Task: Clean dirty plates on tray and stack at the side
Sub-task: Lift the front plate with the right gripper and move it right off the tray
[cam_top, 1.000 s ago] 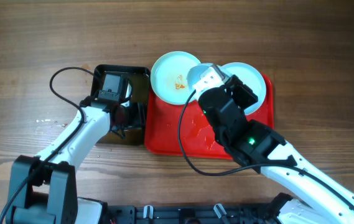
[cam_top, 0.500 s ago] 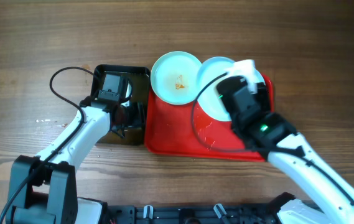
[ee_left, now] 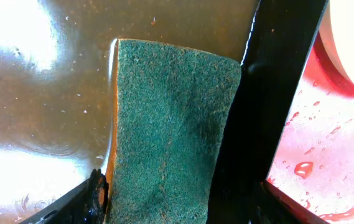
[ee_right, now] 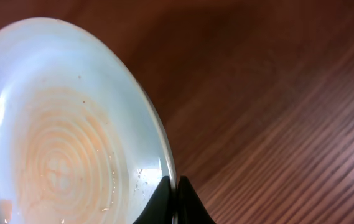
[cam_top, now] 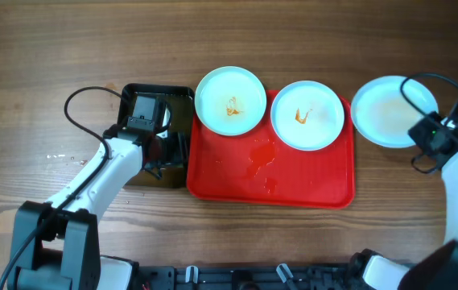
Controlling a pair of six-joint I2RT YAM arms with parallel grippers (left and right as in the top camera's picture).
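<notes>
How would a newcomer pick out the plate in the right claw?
Find the red tray, then look right, past its edge, over the wooden table. The plate there has its rim pinched by the right claw. Unlike the left plate and middle plate, it carries no orange smear, only a faint tan film.

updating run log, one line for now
right gripper shut on pale round plate beside red plastic tray | left gripper open over green sponge

The tray [cam_top: 309, 181] is bright red. The left plate [cam_top: 229, 100] and middle plate [cam_top: 307, 115] are pale blue-white with orange smears; the third plate [cam_top: 385, 113], near the right edge, shows faint tan rings (concentric ones). The sponge [ee_left: 170, 130] is dark green.
</notes>
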